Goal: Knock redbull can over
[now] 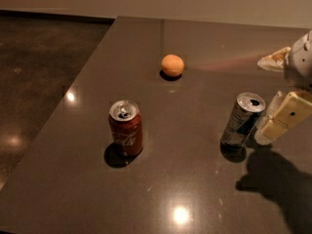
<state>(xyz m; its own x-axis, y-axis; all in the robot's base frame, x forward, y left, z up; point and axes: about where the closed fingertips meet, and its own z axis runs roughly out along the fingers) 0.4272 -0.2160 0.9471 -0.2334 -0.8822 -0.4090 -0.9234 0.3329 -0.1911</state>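
The redbull can [242, 120], slim and silver with dark blue, stands on the dark table [195, 189] at the right, upright. My gripper [274, 120] hangs at the right edge of the view, its cream fingers [282, 117] right beside the can's upper right side, close to or touching it.
A wider red cola can [126, 127] stands upright left of centre. An orange [172, 65] lies further back near the middle. The table's left edge runs diagonally, with dark floor [34, 72] beyond it. Ceiling lights glare on the tabletop.
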